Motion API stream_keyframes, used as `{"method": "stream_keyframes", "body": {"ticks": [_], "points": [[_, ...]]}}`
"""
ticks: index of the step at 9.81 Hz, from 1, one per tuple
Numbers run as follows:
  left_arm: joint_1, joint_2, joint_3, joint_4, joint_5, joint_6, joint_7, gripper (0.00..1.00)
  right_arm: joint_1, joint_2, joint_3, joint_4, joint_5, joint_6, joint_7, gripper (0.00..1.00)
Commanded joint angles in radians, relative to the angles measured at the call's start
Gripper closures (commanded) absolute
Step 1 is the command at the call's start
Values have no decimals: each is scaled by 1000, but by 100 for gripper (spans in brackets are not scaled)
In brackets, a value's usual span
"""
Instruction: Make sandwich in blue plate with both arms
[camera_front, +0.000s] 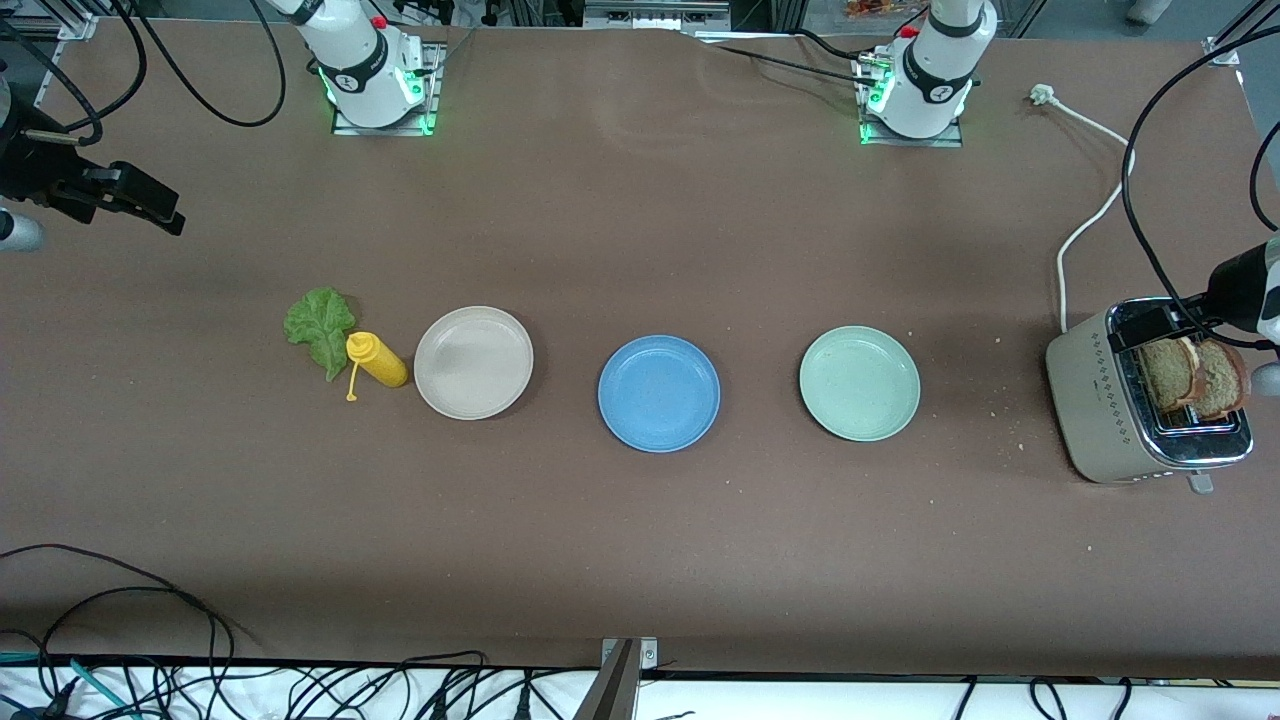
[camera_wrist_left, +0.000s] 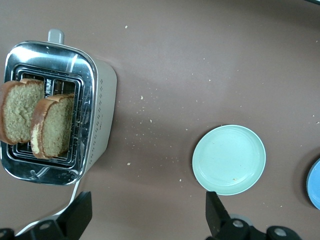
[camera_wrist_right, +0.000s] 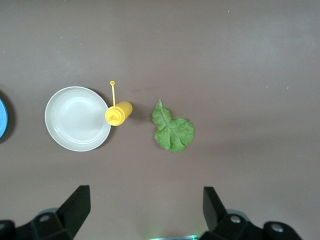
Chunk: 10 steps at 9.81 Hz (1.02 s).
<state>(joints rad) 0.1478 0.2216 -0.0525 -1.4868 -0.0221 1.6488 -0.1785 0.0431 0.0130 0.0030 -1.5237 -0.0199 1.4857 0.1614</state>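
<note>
Left tool (camera_wrist_left: 145, 217) agape over table | right tool (camera_wrist_right: 145, 212) agape | bread slices (camera_wrist_left: 37, 122) seemingly half-sunk in toaster (camera_wrist_left: 95, 115)

The table (camera_front: 640, 230) was plain brown. 3 plates lay on it: a beige-white plate (camera_front: 473, 362), a mid-blue plate (camera_front: 658, 393) and a pale mint-green plate (camera_front: 859, 383). The lettuce leaf (camera_front: 320, 326) was green and crinkled, the bottle (camera_front: 377, 359) yellow. The toaster (camera_front: 1110, 400) was beige with a dotted pattern and a chrome top. The 2 bread slices (camera_wrist_left: 37, 122) were brown with darker crusts.
</note>
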Motion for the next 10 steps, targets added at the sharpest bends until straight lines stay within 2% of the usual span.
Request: {"method": "stream_keyframes", "body": {"ticks": [1, 10], "points": [[4, -11, 5, -20, -19, 5, 40, 0, 0, -8, 3, 8, -6, -16, 6, 0], [30, -5, 8, -23, -19, 6, 77, 0, 0, -8, 2, 8, -6, -16, 7, 0]]}}
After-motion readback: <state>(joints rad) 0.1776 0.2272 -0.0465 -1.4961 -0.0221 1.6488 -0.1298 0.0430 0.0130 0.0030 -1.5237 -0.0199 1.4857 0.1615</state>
